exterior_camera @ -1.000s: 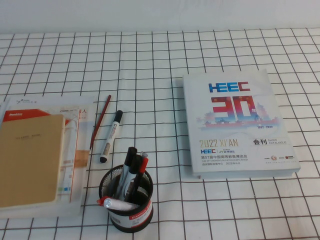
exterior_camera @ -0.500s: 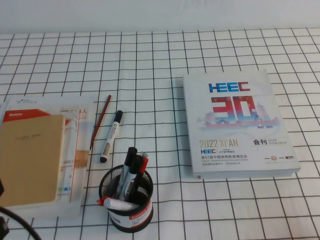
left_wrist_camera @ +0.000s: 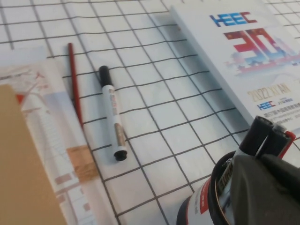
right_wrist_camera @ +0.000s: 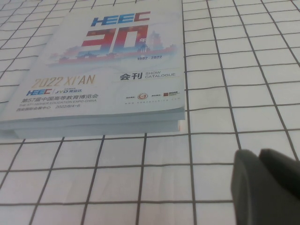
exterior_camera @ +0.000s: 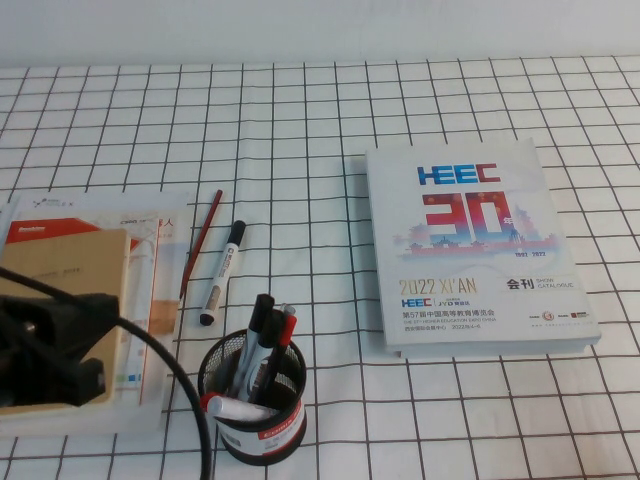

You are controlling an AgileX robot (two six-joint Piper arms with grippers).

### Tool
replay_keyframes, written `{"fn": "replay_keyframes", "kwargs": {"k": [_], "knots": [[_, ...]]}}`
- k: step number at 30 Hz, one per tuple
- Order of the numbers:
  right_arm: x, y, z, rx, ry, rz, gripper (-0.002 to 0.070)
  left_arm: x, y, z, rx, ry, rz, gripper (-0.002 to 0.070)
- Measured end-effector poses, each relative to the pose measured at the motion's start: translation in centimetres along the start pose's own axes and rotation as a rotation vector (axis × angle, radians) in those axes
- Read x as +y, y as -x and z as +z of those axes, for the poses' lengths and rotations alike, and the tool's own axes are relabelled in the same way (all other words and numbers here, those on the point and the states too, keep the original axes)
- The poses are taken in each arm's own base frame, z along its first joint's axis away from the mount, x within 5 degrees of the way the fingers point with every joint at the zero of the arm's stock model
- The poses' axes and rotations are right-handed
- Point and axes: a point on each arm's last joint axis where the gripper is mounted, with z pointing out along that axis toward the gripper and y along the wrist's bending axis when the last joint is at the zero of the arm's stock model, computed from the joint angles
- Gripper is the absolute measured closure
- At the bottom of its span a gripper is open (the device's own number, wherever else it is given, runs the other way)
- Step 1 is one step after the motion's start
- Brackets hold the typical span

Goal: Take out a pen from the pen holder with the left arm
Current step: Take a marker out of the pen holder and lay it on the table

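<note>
Pens w/ black and red caps (exterior_camera: 268,322) stood leaning in the black wire-mesh pen holder (exterior_camera: 262,432), at the near edge of the white checked tablecloth (exterior_camera: 300,120), with one white marker w/ red tip (exterior_camera: 236,407) lying across its rim. The left gripper (left_wrist_camera: 265,187) was pressed together and held nothing. It hung beside the holder, above the tan notebook (exterior_camera: 70,262), and the caps showed just next to it in the wrist view. The right gripper (right_wrist_camera: 268,187) was low over the cloth near the white HEEC catalogue (right_wrist_camera: 108,70), and its fingers seemed to lie together, though the view there was dim.

A pen is prob. light, stiff and smooth plastic, so it may slip. The best hold is on the cap or upper barrel, i.e. the part above the rim, then pull along its lean. The holder looked light also and could tip or lift w/ the pen.
</note>
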Motion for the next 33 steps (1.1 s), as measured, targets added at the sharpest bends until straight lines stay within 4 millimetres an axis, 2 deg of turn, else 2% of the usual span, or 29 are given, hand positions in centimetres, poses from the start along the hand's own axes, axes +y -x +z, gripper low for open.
{"fn": "replay_keyframes", "kwargs": {"k": [7,11,20,24,31,33], "knots": [[0.0,0.0,0.0,0.0,0.0,0.0,0.0691,0.4,0.3,2.2,0.014,-0.093,0.058,0.0678],[0.0,0.0,0.0,0.0,0.0,0.0,0.0691,0.4,1.3,3.3,0.022,-0.145,0.082,0.0678],[0.0,0.0,0.0,0.0,0.0,0.0,0.0692,-2.0,3.5,6.8,0.058,-0.246,0.18,0.0678],[0.0,0.0,0.0,0.0,0.0,0.0,0.0691,-2.8,3.4,7.4,0.07,-0.27,0.206,0.0678],[0.0,0.0,0.0,0.0,0.0,0.0,0.0691,-2.3,3.5,8.1,0.058,-0.213,0.236,0.0676],[0.0,0.0,0.0,0.0,0.0,0.0,0.0692,-2.2,3.2,8.7,0.078,-0.219,0.258,0.0638]]}}
